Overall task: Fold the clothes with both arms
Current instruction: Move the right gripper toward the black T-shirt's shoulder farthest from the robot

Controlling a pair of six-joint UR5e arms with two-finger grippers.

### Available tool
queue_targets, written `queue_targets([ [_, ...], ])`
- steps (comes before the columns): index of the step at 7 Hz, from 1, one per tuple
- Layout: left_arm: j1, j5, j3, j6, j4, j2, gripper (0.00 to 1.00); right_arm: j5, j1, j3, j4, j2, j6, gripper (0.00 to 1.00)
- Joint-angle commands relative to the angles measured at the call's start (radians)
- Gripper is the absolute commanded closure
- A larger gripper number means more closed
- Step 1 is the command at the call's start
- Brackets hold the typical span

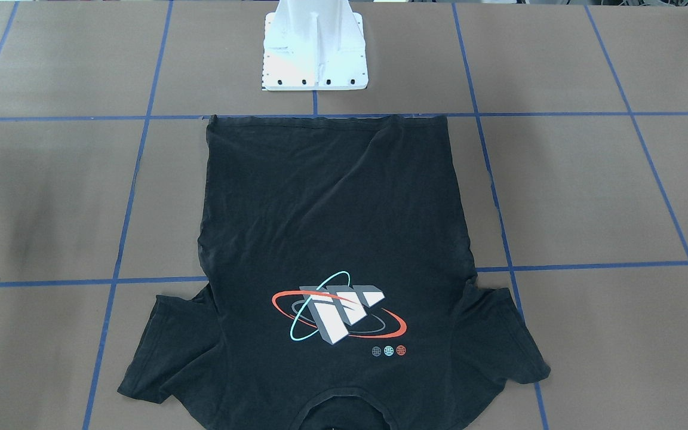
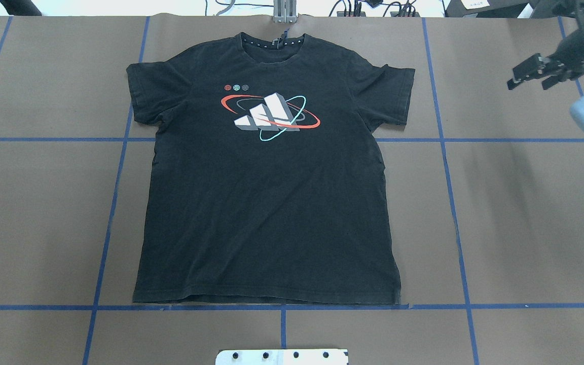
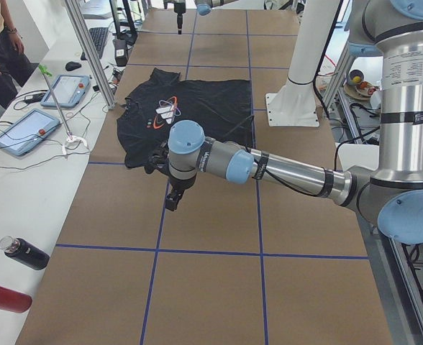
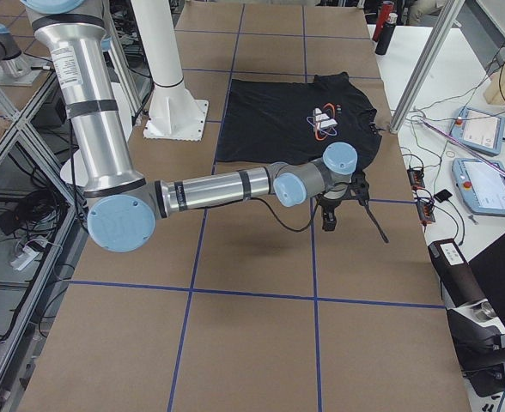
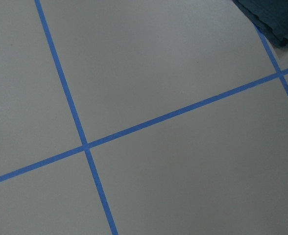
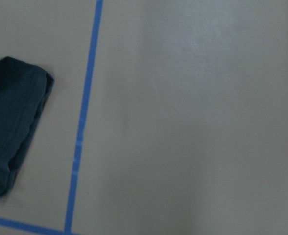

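Progress: nothing folded yet. 1 black T-shirt (image 2: 271, 203) lies flat and fully spread on the brown table (image 2: 525, 228), print side up. Its collar is at the far edge from the robot and its hem is near the white pedestal (image 1: 314, 54). Both sleeves are out, w/ only light wrinkles. Every fold is still to do, i.e. sleeves and sides in, then body over.

Right gripper (image 2: 527, 85) hovers well apart from the shirt, off its right sleeve. Its jaws look parted w/ nothing btwn them. Left gripper (image 3: 170, 201) hangs above bare table beside the other sleeve, not touching cloth. Can't tell how far open it is.

Count: 1 shirt, 2 sleeves, 2 arms (left arm (image 3: 290, 172), right arm (image 4: 218, 184)), 2 grippers, 1 pedestal.
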Motion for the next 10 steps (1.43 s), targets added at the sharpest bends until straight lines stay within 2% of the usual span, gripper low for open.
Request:
queue_targets([
  [1,0.000,0.000,0.000,0.001,-0.005,-0.001,0.01,-0.179,-0.136,-0.128,0.168,0.135,0.205,0.02],
  [2,0.002,0.000,0.001,0.001,-0.005,-0.005,0.01,-0.231,-0.170,-0.192,0.193,0.204,0.275,0.04],
  [3,0.002,0.000,0.000,0.001,-0.005,-0.006,0.01,-0.290,-0.196,-0.272,0.298,0.232,0.310,0.08],
  [4,0.002,0.000,0.004,0.002,-0.006,-0.006,0.01,-0.296,-0.213,-0.341,0.398,0.261,0.403,0.11],
  [5,0.000,0.000,0.004,0.002,-0.006,-0.006,0.01,-0.343,-0.227,-0.369,0.417,0.284,0.432,0.11],
  [6,0.000,0.000,0.003,0.002,-0.012,-0.006,0.01,-0.420,-0.243,-0.453,0.419,0.359,0.433,0.12],
  [7,0.002,0.000,0.006,0.001,-0.012,-0.006,0.01,-0.433,-0.242,-0.497,0.420,0.399,0.433,0.13],
  [8,0.002,0.000,0.004,0.001,-0.014,-0.006,0.01,-0.478,-0.251,-0.504,0.420,0.402,0.433,0.14],
  [10,0.002,0.000,0.009,0.002,-0.015,-0.006,0.01,-0.482,-0.256,-0.506,0.419,0.383,0.431,0.20],
])
